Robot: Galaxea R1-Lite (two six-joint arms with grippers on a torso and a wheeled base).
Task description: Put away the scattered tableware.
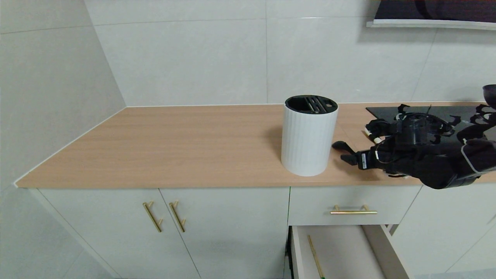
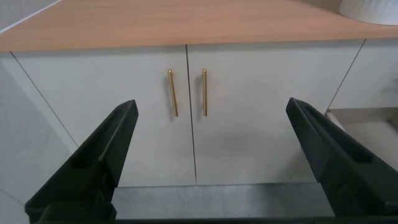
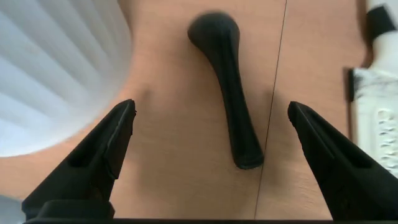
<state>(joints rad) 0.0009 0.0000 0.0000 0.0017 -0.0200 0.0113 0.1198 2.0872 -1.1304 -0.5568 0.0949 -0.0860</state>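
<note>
Utensil (image 1: 342,146) lies on counter (image 1: 174,143), just right of holder (image 1: 309,135).

Bright, even light, soft shadows

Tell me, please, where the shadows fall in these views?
Head view: the white holder throws a soft shadow onto the countertop at its left. Right wrist view: the wood darkens beside the holder; the black utensil casts barely any. Left wrist view: even light on the cabinet doors.

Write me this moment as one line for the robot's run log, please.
right gripper: open, poised over black utensil | utensil: lying on countertop beside white utensil holder | left gripper: open, facing cabinet doors
</note>
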